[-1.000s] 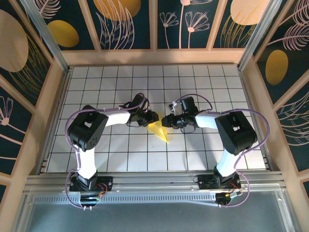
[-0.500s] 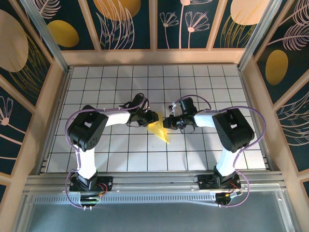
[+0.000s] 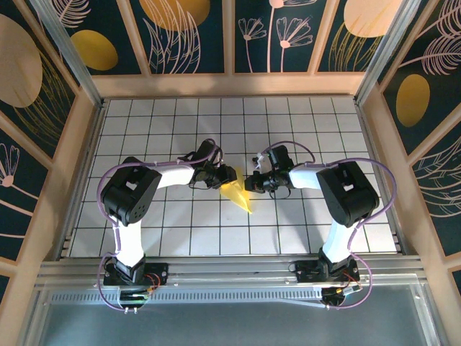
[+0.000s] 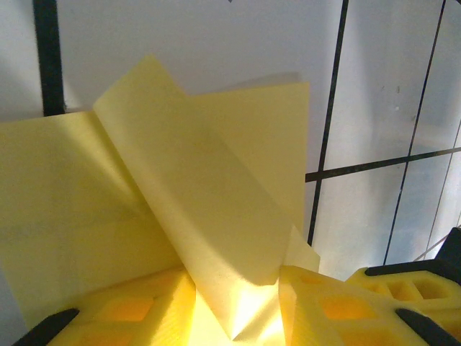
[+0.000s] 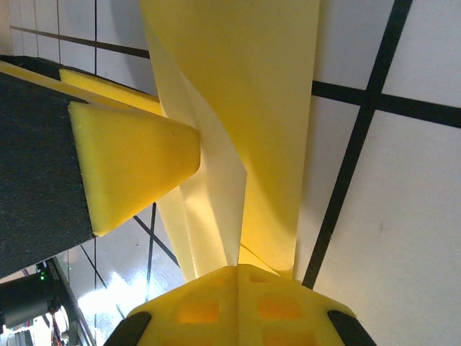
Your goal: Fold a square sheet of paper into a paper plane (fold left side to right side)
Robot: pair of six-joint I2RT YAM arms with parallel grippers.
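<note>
The yellow sheet of paper (image 3: 238, 194) lies folded into a narrow pointed shape on the white grid table (image 3: 302, 130), tip toward the near right. My left gripper (image 3: 225, 175) is at its upper left edge. In the left wrist view a raised flap of the paper (image 4: 209, 209) runs down between the yellow pads of the left gripper (image 4: 238, 288), which stand apart. My right gripper (image 3: 252, 180) is at the paper's upper right edge. In the right wrist view the right gripper (image 5: 238, 268) has its pads pressed together on the paper's lifted flap (image 5: 223, 180). The left gripper's fingers (image 5: 137, 166) sit close beside it.
Wooden frame posts and dark panels painted with golden ovals (image 3: 94, 49) wall the table on three sides. Both arms reach inward from their bases (image 3: 133, 274) at the near edge, wrists almost touching. Bare grid tiles stretch to the back and both sides.
My right gripper has closed, its pads now together on the paper's flap, and its wrist has edged slightly toward the paper. The left gripper and the paper have stayed put.
</note>
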